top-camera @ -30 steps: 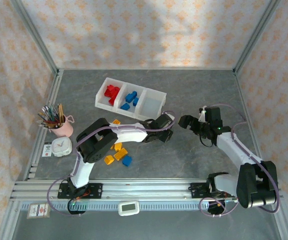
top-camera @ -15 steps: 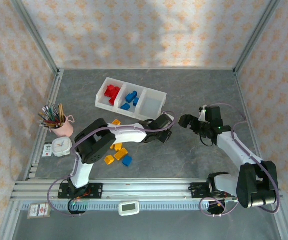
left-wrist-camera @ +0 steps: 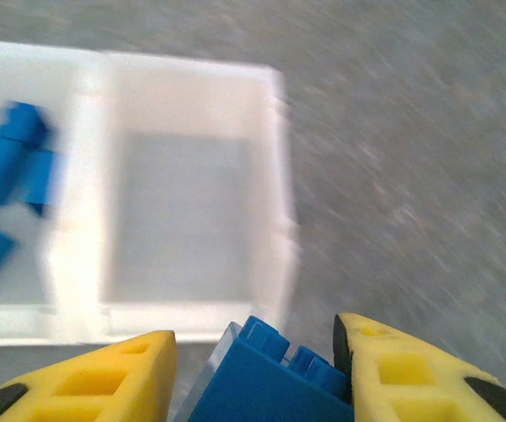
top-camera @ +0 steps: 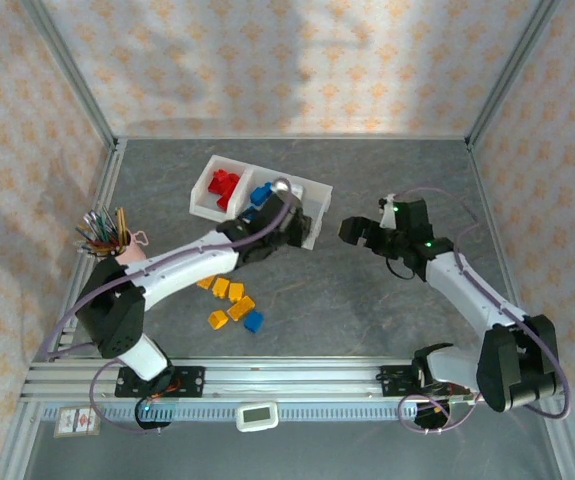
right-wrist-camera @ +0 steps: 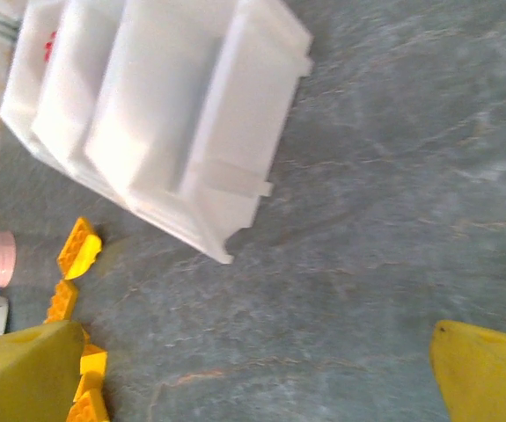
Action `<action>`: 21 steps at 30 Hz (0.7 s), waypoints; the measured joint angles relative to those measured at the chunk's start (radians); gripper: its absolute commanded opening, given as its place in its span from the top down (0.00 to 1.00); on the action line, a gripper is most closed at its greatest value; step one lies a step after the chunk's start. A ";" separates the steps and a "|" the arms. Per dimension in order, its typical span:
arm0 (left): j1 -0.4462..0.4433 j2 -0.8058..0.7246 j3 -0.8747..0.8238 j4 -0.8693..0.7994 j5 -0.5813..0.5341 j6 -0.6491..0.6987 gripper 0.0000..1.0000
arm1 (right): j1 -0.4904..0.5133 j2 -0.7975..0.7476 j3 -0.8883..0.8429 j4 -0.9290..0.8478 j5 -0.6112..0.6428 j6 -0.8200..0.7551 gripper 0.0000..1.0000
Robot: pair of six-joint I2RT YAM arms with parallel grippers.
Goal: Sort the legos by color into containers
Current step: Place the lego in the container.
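Far left of my left claw (top-camera: 289,222), the pink cup of pencils (top-camera: 115,248) is standing by the table (top-camera: 367,310) edge.

Low-left of that claw, loose yellow legos (top-camera: 229,296) are lying in a cluster on the table. One loose blue lego (top-camera: 254,321) is lying just beside the cluster's near side.

The tray of containers (top-camera: 199,203) is sitting directly ahead of the left claw. Red bricks (top-camera: 223,185) are lying in its left bin and blue bricks (top-camera: 261,194) in its middle bin.

On the wrist cam, the left claw (left-wrist-camera: 257,374) is clamping a held blue brick (left-wrist-camera: 266,382) between its yellow fingers (left-wrist-camera: 103,387). It is hovering at the near rim of the tray (left-wrist-camera: 191,318), with the right bin (left-wrist-camera: 191,220) straight ahead and the blue bricks (left-wrist-camera: 11,163) ahead-left. That view is motion-blurred.

My right claw (top-camera: 352,232) is hanging over the table to the right of the tray, apart from it. On the wrist cam the right claw (right-wrist-camera: 253,378) is wide: its fingers (right-wrist-camera: 15,369) are spread to both frame edges, with grey table showing between them. The tray (right-wrist-camera: 235,149) is lying ahead-left of it, and the yellow legos (right-wrist-camera: 78,246) are lying beside its left finger.
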 measured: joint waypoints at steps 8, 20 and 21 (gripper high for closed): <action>0.229 0.170 0.193 -0.035 -0.052 -0.037 0.80 | 0.110 0.095 0.052 0.049 0.039 0.045 0.00; 0.276 0.454 0.367 -0.107 -0.051 -0.041 0.49 | 0.121 0.121 0.084 0.060 0.071 0.051 0.00; 0.276 0.446 0.367 -0.108 -0.051 -0.042 0.47 | 0.121 0.121 0.084 0.060 0.071 0.050 0.00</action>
